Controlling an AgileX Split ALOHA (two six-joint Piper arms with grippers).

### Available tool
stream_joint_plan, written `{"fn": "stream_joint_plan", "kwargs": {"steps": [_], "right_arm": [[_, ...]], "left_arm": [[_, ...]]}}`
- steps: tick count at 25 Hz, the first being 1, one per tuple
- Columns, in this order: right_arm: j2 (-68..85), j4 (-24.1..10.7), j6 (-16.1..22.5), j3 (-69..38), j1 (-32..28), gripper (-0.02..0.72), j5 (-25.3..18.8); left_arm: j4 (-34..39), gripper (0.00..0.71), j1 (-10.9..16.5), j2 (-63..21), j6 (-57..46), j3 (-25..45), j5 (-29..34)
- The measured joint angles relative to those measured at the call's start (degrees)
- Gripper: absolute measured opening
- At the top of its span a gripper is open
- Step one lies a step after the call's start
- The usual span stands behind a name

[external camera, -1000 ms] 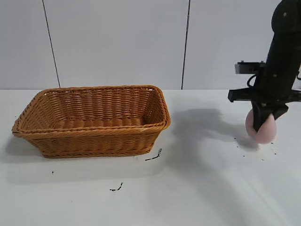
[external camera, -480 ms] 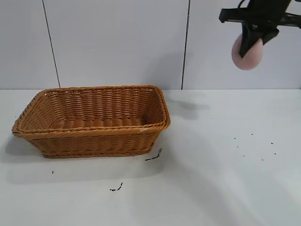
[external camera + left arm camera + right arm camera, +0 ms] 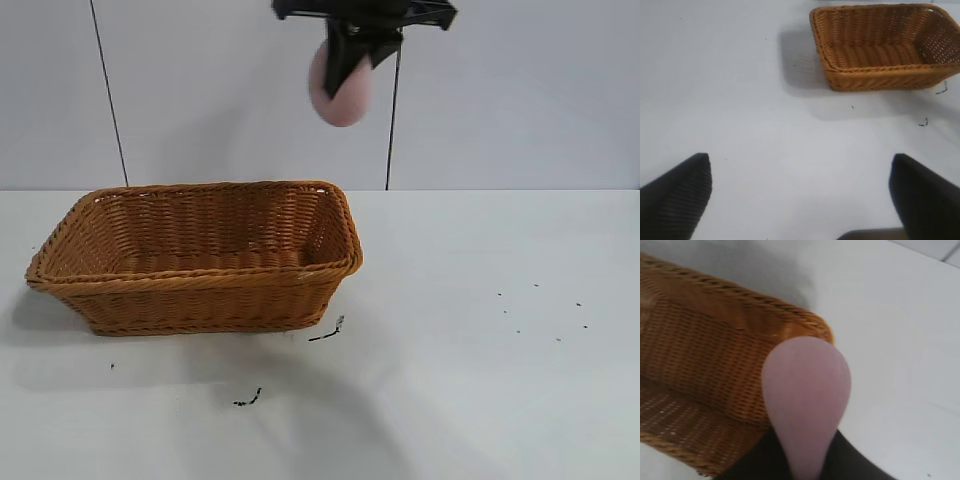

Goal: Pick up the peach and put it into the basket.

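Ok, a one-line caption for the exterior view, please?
Right claw holds the peach high above the right end of the empty wicker basket.

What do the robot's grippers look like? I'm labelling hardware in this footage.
The right gripper is matte black, with a flat horizontal crossbar above its narrow, tapering fingers; no markings or cables are visible. In the left wrist view, the left gripper shows two broad black fingers that taper to blunt tips, one with a finely ribbed surface.
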State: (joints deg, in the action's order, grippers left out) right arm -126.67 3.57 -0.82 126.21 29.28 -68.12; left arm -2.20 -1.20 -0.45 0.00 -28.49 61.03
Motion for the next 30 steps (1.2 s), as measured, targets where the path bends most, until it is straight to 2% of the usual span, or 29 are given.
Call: {"fn": "stream_joint_plan", "kwargs": {"steps": [5, 9, 13, 15, 16, 20, 21, 24, 30], "right_arm": [[-6.1, 0.1, -0.1, 0.0, 5.1, 0.022, 5.1], [-11.5, 0.1, -0.4, 0.0, 6.0, 0.022, 11.2], [-15.7, -0.1, -0.4, 0.0, 5.9, 0.036, 12.9], [-16.7, -0.1, -0.4, 0.0, 5.9, 0.108, 12.8], [-16.8, -0.1, -0.4, 0.0, 5.9, 0.179, 12.7], [-16.4, 0.2, -0.4, 0.1, 5.9, 0.566, 12.5], [-16.3, 0.2, -0.4, 0.7, 5.9, 0.618, 12.2], [-15.6, 0.2, -0.4, 3.2, 5.9, 0.677, 9.4], [-13.1, -0.3, -0.4, 12.7, 4.8, 0.688, 3.4]], "left_arm": [[0.0, 0.693, 0.0, 0.0, 0.0, 0.0, 0.0], [0.0, 0.693, 0.0, 0.0, 0.0, 0.0, 0.0], [0.0, 0.693, 0.0, 0.0, 0.0, 0.0, 0.0], [0.0, 0.693, 0.0, 0.0, 0.0, 0.0, 0.0], [0.0, 0.693, 0.0, 0.0, 0.0, 0.0, 0.0], [0.0, 0.693, 0.0, 0.0, 0.0, 0.0, 0.0], [0.0, 0.693, 0.0, 0.0, 0.0, 0.0, 0.0], [0.0, 0.693, 0.0, 0.0, 0.0, 0.0, 0.0], [0.0, 0.693, 0.0, 0.0, 0.0, 0.0, 0.0]]}}
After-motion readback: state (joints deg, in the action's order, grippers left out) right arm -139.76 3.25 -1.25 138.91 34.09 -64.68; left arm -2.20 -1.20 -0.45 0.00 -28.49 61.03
